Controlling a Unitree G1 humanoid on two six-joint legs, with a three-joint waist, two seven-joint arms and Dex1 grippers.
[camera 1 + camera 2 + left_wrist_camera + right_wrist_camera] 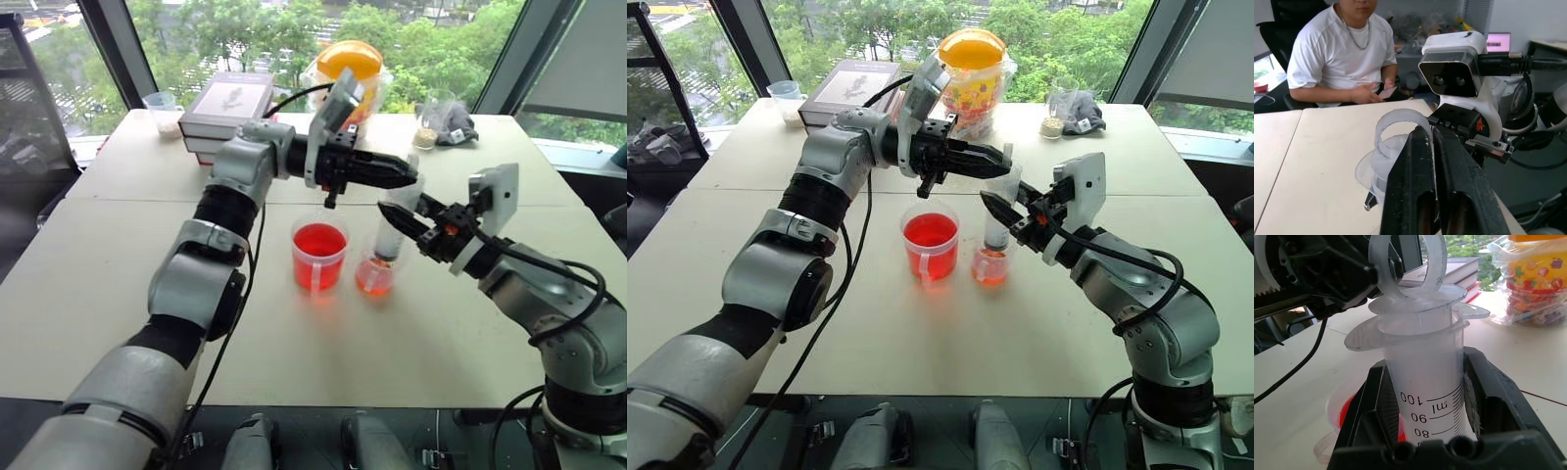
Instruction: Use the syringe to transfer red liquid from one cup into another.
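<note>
My right pincer (1425, 431) pinched the syringe (1422, 377) upright, its tip in the small cup (374, 278) on the bench (118, 294), just beside the taller cup (319, 255) of red liquid (318, 241). My left pincer (1432, 196), nearly pressed together, hovered at the plunger (1393, 134).

Both head views looked forward and down from above the table (118, 284), set side by side, and shared nearly the whole scene: both arms, the two cups, the windows behind. The left wrist view sat close behind its own fingers (1415, 196), facing level across the table toward a seated person (1342, 54). The right wrist view looked forward and slightly down at the syringe (1425, 382) from very near, and shared the syringe top with the left wrist view
</note>
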